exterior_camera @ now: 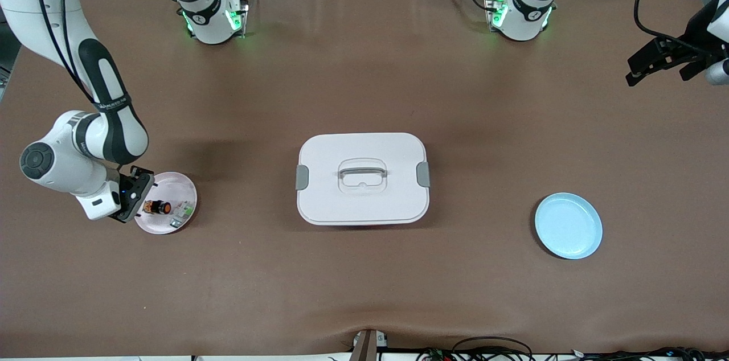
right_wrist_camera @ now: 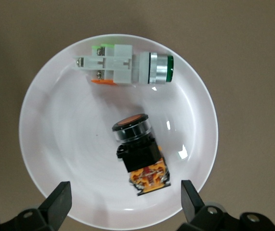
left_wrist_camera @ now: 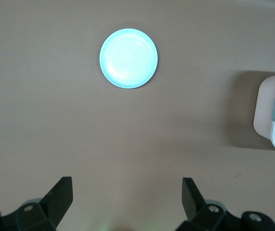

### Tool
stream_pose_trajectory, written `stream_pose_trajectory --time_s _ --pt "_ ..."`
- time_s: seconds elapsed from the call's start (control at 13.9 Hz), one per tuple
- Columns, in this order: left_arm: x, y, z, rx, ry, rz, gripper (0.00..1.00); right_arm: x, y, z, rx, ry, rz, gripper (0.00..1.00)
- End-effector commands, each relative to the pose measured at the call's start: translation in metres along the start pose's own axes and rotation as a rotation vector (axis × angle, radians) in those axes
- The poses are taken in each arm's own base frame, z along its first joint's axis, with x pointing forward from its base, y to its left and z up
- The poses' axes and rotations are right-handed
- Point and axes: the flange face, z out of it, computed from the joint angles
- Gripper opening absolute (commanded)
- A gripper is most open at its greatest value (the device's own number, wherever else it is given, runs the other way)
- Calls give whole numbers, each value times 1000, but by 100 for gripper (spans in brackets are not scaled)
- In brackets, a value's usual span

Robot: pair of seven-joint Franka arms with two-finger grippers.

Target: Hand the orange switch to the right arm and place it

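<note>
The orange switch (exterior_camera: 158, 207) lies on its side on a pink plate (exterior_camera: 171, 176) toward the right arm's end of the table. In the right wrist view the switch (right_wrist_camera: 138, 149) is a black block with a round orange button, lying on the plate (right_wrist_camera: 60, 139). My right gripper (exterior_camera: 135, 195) hangs over the plate's edge, open and empty, with its fingers wide around the switch's end (right_wrist_camera: 125, 202). My left gripper (exterior_camera: 649, 62) waits, open and empty, high over the table at the left arm's end (left_wrist_camera: 127, 195).
A green-and-white part (exterior_camera: 183, 212) lies on the same plate beside the switch (right_wrist_camera: 127, 65). A white lidded box (exterior_camera: 363, 179) stands mid-table. A light blue plate (exterior_camera: 568, 226) lies toward the left arm's end and shows in the left wrist view (left_wrist_camera: 128, 58).
</note>
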Motion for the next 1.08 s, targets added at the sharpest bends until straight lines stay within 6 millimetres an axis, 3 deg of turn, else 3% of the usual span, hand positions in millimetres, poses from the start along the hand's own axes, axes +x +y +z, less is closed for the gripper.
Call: stream_pose_trajectory --time_s 0.0,0.5,1.01 --pt "-7 -1 -8 -13 0 9 100 6 -16 -31 40 1 224 100" --pt "-7 -1 -8 -12 2 16 100 18 -34 -54 38 -60 783 100" --pt "-7 0 -9 -12 4 18 100 29 -39 -109 -28 -20 1116 100"
